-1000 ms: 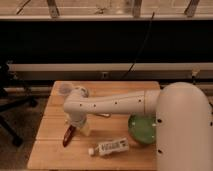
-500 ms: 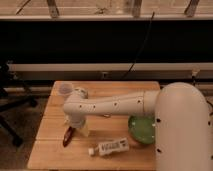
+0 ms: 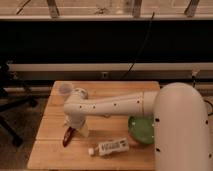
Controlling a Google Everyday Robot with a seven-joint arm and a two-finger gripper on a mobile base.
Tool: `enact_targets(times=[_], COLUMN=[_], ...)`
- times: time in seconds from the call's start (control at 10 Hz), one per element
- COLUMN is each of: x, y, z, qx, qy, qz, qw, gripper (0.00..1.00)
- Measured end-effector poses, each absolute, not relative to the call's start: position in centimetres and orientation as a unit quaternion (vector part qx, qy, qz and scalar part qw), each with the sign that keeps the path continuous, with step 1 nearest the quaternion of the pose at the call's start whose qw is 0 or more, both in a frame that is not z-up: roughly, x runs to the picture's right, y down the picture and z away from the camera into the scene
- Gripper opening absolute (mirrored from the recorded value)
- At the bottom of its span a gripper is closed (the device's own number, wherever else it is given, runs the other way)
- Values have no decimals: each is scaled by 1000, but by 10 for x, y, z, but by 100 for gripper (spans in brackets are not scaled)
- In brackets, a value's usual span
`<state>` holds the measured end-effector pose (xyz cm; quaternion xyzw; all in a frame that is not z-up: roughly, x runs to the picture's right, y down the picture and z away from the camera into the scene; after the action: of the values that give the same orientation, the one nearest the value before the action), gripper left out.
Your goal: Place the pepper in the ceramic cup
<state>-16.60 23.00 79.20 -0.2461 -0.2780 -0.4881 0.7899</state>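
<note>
Gripper [image 3: 75, 128] is low over the front-left part of the table [image 3: 48, 151], pointing down, tucked under the white wrist of the arm [image 3: 112, 104]. Can't tell how far open it is, the wrist hides it. Pepper [image 3: 67, 137] is dark red, right at the gripper's lower-left side, slanting down and left, tip near or on the wood. Can't tell if it's actually gripped or just lying against the gripper. It's not in the cup. Cup [image 3: 64, 89] is pale, upright, at the back-left of the table, just behind the wrist and partly blocked by it, so a clear gap from the pepper toward the back. Arm runs roughly level from the wrist to the right, row of dark dots along it, into the big white robot body [image 3: 181, 125] that fills the right side. Green bowl [image 3: 141, 131] sits on the right part of the table, its right edge hidden by the body. White tube [image 3: 110, 146] lies flat near the front edge, between pepper and bowl, touching neither. Off the table: dark chair [image 3: 11, 102] at left, black cable [image 3: 140, 47] hanging down the dark wall behind.
</note>
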Motion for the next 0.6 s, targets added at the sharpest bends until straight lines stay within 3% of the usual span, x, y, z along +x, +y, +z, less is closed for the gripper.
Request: enact_targets(times=[0.6], x=[-181], y=[231], z=[800], qx=[-252], qy=[-281], qz=[-504], qw=[776], gripper=[80])
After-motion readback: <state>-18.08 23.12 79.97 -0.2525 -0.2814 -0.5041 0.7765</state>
